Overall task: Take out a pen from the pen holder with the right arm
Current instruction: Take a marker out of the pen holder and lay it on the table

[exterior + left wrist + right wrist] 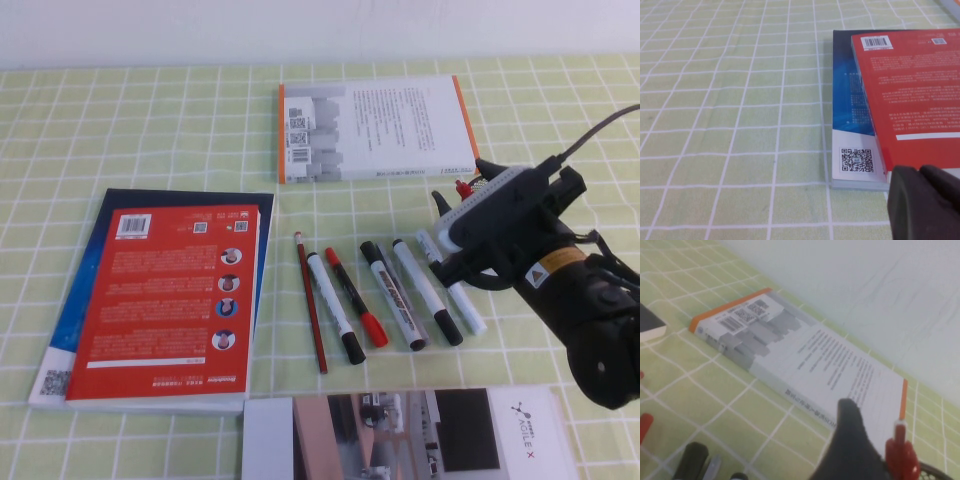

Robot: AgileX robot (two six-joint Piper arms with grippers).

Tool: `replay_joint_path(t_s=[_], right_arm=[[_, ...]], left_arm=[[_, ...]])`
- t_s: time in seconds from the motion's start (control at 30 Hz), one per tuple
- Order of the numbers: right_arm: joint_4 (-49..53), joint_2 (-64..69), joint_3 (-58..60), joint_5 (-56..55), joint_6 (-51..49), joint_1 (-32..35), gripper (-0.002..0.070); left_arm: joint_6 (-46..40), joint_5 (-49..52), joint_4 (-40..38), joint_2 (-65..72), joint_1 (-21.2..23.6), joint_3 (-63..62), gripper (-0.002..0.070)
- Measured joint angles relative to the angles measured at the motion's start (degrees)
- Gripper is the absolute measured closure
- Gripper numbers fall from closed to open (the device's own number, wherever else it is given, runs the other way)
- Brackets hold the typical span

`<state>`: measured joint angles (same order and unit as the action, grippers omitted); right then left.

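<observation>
Left gripper: off the near side of the red book; fingers pressed together, only a thin seam between them.
Loose pens: flat in a row on the checked cloth, on the near side of the right fingers; the last one partly under them.
Right gripper: above the cloth, past the row of pens, pointing forward; fingers spread apart, one on each side of the pen top.
Red pen: in the gap between the two right fingers, close beside the dark finger seen by the wrist camera; touching or not, cannot tell.
Look of the pen: bright red rounded top with a small pale tip; only this upper end visible.
Direction of the pen: upright, long axis vertical, pale tip up toward the gripper, lower part going down out of sight.
Pen holder: black mesh rim, just below the fingers beside the pen; the rest hidden.
White book: flat, orange edges, beyond the right fingers, near the wall.
</observation>
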<state>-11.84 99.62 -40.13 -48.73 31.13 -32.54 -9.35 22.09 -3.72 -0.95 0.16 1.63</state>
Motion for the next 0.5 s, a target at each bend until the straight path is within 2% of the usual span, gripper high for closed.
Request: replay_joint_path(t_s=[0.5], right_arm=[[-2.1,2.9,-3.4,2.8,0.0,0.1,0.0284]], left_arm=[[0.0,0.0,0.0,0.0,0.0,0.0,0.068]])
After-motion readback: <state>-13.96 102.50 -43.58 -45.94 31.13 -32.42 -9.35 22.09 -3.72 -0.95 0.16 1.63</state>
